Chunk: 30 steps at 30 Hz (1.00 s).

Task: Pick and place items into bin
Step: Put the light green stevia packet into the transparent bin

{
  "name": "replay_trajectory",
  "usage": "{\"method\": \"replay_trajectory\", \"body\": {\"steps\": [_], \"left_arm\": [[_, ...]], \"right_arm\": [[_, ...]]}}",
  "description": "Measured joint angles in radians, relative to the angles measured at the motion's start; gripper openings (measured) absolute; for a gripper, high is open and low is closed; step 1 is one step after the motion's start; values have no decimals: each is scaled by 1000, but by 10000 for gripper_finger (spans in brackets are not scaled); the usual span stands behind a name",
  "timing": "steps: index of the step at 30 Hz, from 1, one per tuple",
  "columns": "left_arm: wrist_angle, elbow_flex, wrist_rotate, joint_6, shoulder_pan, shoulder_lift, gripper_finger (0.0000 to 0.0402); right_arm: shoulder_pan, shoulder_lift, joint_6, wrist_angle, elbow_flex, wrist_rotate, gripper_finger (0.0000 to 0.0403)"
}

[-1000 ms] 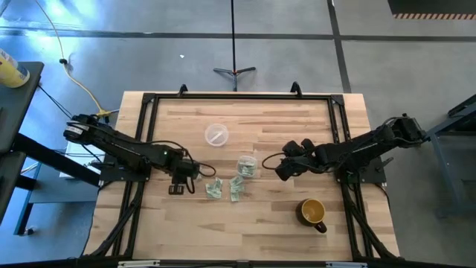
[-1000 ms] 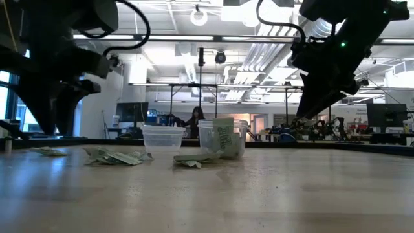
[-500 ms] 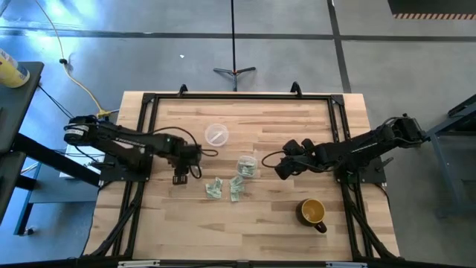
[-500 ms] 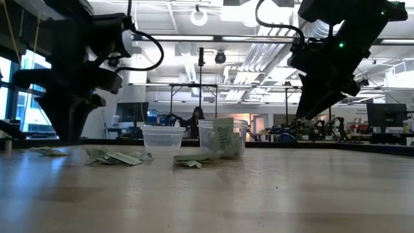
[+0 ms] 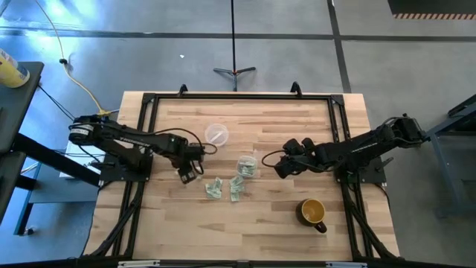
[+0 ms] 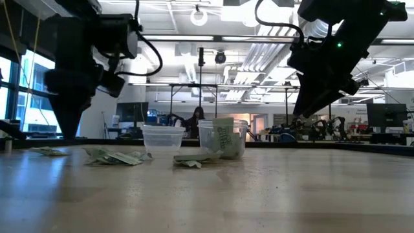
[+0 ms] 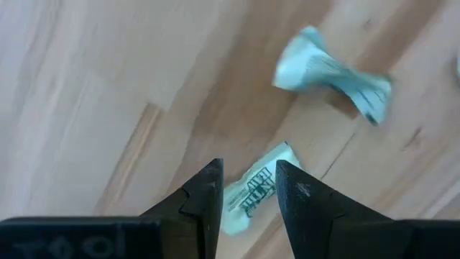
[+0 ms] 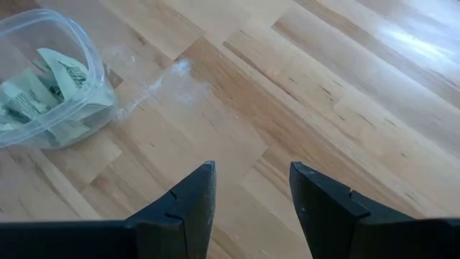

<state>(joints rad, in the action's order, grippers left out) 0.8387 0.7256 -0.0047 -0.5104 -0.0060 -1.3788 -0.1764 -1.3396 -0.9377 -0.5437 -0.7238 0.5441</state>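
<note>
Several small pale green and white wrappers are still loose on the light wooden surface, just near of the small see-through plastic cup that sits around the middle and already has a few wrappers inside. The left pincer hangs over the surface just left of the loose ones, fingers apart with nothing between them. Its wrist view shows one printed wrapper lying on the wood right in line with the gap and a crumpled one beyond it. The right pincer waits to the right of the cup, also spread and empty.

What could go wrong, I reckon: these things are flat and thin, so the fingers might close over the wrapper and just scrape wood or push it sideways. The cup looks light too, so a sloppy drop might nudge or tip it. The mustard-yellow mug at near right seems safely out of it.
</note>
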Motion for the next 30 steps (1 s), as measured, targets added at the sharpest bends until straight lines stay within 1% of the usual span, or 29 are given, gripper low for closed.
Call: {"method": "replay_trajectory", "body": {"steps": [4, 6, 11, 17, 21, 23, 26, 28, 30], "left_arm": [[5, 0, 6, 232, -45, 0, 163], [28, 0, 15, 291, -54, 0, 163], [30, 0, 36, 331, -53, -23, 163], [4, 1, 48, 357, -54, -117, 163], [7, 8, 9, 368, -54, -159, 163], [5, 6, 10, 380, -54, -164, 162], [8, 7, 18, 391, -54, -165, 143], [6, 6, 14, 382, -53, -164, 116], [9, 10, -4, 375, -53, -165, 78]], "right_arm": [[0, 0, 20, 3, 0, -8, 170], [0, 0, 21, 3, 0, -18, 170], [0, 0, 22, 3, 0, -18, 170], [0, 0, 23, 9, 0, 0, 170], [0, 0, 27, 9, 0, 0, 169], [0, 0, 29, 9, 0, 0, 169], [0, 0, 30, 1, 0, 0, 170], [0, 0, 30, 2, 0, 4, 169], [0, 0, 37, 2, 0, 7, 169]]}}
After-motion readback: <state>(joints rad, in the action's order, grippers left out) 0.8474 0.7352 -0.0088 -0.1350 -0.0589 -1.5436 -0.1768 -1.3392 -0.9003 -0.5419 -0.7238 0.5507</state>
